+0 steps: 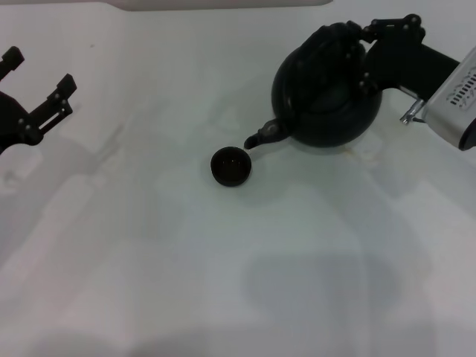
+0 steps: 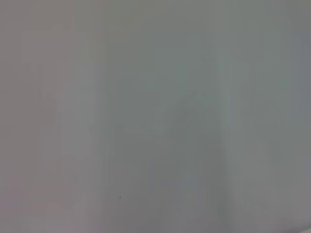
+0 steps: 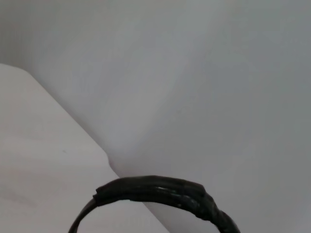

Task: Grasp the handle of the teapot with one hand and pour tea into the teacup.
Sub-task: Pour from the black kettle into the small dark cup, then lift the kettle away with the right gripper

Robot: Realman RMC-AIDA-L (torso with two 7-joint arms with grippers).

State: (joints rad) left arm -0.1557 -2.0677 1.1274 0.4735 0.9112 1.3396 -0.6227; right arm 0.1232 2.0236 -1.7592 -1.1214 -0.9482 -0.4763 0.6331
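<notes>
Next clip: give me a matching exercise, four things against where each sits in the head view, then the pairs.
Things:
1. teapot
2. teacup
3. left gripper
4. right gripper

Places:
A. at the handle
B. far left, away from both vessels
C. centre of the table, just below the spout
D. upper right, spout aimed at the cup

Pairs: 1-D, 2-C, 3-B, 4-A

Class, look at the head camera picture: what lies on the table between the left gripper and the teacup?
Nothing: in the head view only bare white table separates the left gripper, parked at the left edge, from the teacup.
</notes>
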